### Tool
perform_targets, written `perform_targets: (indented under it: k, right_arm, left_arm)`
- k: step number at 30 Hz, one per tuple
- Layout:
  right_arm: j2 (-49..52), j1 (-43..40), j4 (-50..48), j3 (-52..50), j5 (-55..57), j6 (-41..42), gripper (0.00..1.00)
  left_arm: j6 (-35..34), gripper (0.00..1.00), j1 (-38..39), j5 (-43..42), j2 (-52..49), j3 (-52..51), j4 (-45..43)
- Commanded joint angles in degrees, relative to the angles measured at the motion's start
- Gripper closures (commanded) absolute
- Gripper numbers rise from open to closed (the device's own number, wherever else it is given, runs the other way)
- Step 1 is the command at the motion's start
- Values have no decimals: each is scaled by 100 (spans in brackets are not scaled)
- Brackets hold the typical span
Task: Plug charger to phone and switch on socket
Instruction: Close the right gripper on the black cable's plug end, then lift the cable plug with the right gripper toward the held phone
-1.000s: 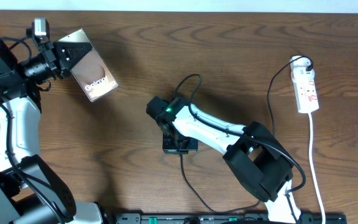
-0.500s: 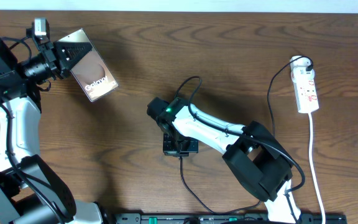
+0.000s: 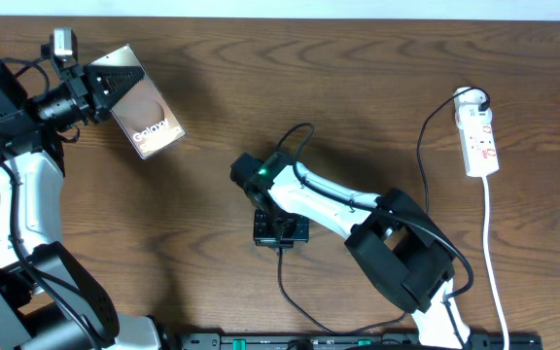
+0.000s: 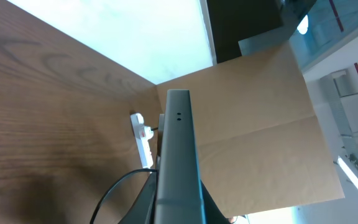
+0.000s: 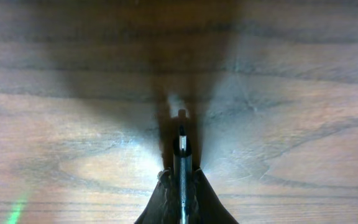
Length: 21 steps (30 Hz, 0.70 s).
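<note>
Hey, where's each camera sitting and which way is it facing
Overhead: above the table, facing straight down; left gripper, right gripper, phone, charger, socket show.
Left wrist: on that wrist, facing along the gripped phone's edge toward the socket; fingers show below.
Right wrist: on that wrist, facing down at the table; fingers shut on the charger's connector.
Shared: overhead and left wrist both show phone and socket.

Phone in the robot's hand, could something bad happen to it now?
Maybe. The left gripper pinches the phone by one end only, so it could slip. The right gripper holds the charger tip pointing at the table; it could bump. Tip and phone are far apart, so plugging may miss.
</note>
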State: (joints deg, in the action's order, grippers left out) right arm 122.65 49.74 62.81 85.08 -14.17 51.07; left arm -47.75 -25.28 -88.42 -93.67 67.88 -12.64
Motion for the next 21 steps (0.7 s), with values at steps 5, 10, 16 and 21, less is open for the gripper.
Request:
perform_targets:
  k: [5, 10, 16, 21]
  right_arm:
    - [402, 17, 63, -46, -271, -11, 99]
    - [400, -76, 15, -37, -330, -201, 99]
    - [385, -656, 81, 367, -592, -844, 99]
    - [317, -1902, 977, 1727, -603, -1213, 99]
  left_arm:
    - [61, 93, -4, -170, -22, 46, -26]
    - [61, 93, -4, -170, -22, 48, -26]
    - [94, 93, -4, -170, -22, 48, -28]
    - [103, 92, -4, -170, -22, 48, -28]
